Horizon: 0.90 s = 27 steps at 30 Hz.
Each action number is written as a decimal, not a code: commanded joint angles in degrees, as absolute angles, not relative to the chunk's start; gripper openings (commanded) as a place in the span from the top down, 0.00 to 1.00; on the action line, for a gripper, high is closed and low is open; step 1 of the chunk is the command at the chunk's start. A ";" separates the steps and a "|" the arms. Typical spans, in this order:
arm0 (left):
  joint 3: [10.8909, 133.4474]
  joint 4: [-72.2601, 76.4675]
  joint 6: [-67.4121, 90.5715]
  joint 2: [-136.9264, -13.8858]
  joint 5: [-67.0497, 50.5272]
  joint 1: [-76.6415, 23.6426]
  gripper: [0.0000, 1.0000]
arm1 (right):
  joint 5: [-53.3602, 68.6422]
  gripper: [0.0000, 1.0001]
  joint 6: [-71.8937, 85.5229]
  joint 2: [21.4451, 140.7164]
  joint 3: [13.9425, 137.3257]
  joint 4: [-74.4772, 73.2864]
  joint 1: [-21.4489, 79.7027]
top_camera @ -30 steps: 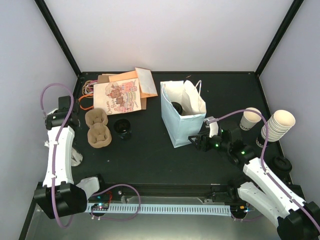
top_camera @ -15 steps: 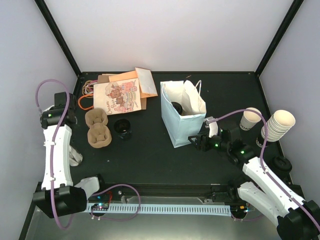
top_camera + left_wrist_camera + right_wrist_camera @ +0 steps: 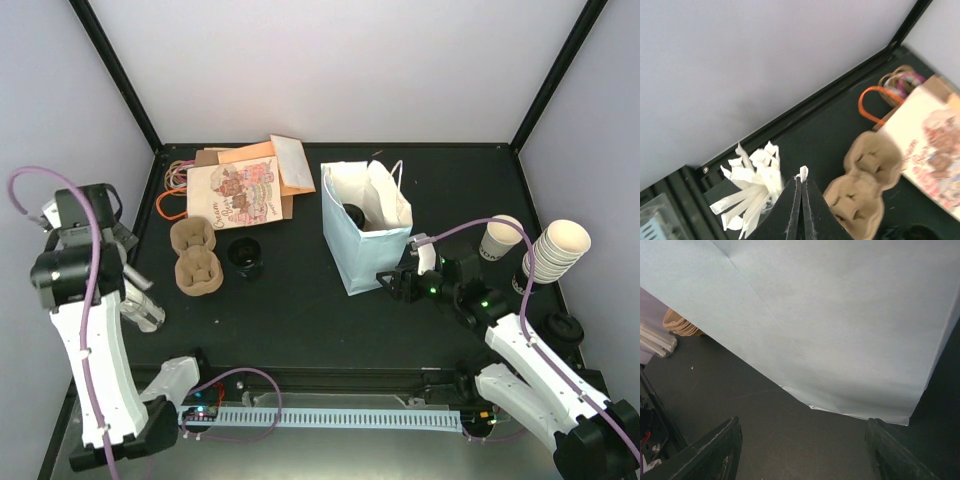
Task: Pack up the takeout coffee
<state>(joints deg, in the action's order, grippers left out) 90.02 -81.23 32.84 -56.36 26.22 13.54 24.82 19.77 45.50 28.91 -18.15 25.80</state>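
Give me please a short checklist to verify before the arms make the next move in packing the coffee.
1. Paper bag upright, mouth open: ok.
2. One black-lidded cup inside the bag: ok.
3. Second black-lidded cup packed: not ok, it stands outside, beside the pulp carrier.
4. Right gripper jaws open and empty, beside the bag: ok.
5. Left gripper jaws shut; whether they pinch the white scrap at their tips: cannot tell.
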 commanded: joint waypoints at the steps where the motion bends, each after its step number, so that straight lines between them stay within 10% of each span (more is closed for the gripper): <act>1: 100.19 -85.99 31.29 -54.18 20.00 13.89 0.98 | 25.89 0.30 19.07 45.70 30.15 -17.22 26.10; 12: 118.75 -79.46 33.03 -48.64 2.11 13.93 0.99 | 25.07 0.30 19.07 45.66 30.40 -17.44 26.10; 27: 90.71 -28.45 47.27 -40.58 -47.08 13.90 0.98 | 21.30 0.30 19.39 43.00 30.72 -18.64 26.13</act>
